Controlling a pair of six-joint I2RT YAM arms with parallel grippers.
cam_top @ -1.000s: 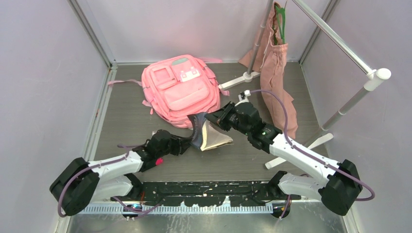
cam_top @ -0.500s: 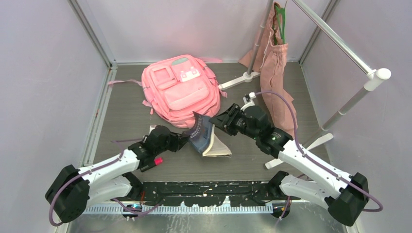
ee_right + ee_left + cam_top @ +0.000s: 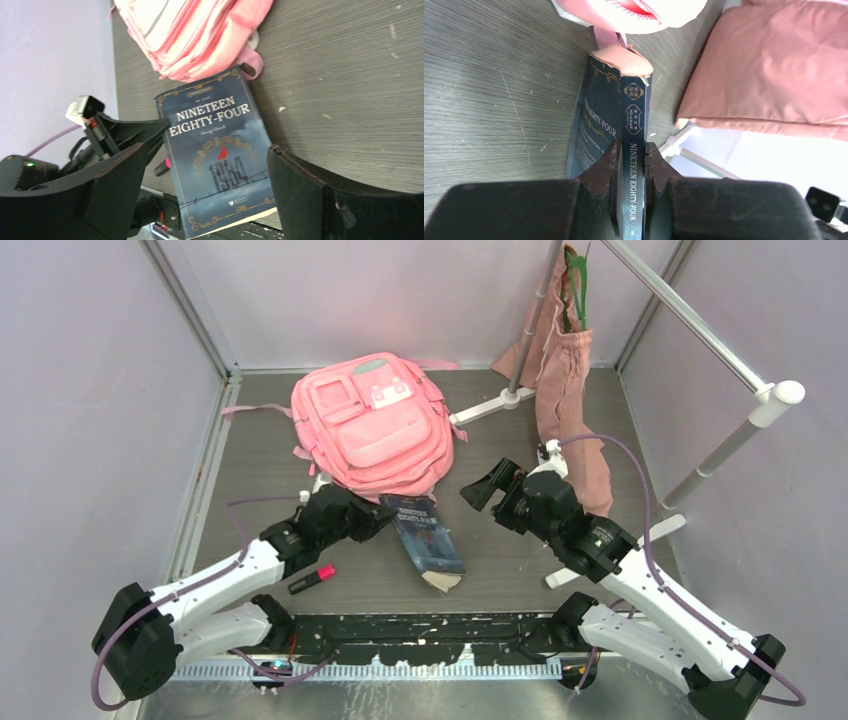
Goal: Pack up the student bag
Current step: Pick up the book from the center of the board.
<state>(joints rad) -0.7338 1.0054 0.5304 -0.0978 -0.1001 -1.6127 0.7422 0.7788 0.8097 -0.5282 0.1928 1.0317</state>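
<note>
We see the left arm stretched low from the lower left of the top view towards the centre, its left claw [image 3: 631,148] pinched tight on the spine of the paperback "Nineteen Eighty-Four" [image 3: 426,536], which it holds tilted above the surface [image 3: 255,475]. The right arm reaches in from the lower right with its elbow raised, its right claw [image 3: 488,486] spread wide just right of the book and gripping nothing. The student bag [image 3: 370,425] lies front-up at upper centre, its lower edge meeting the book's top end.
</note>
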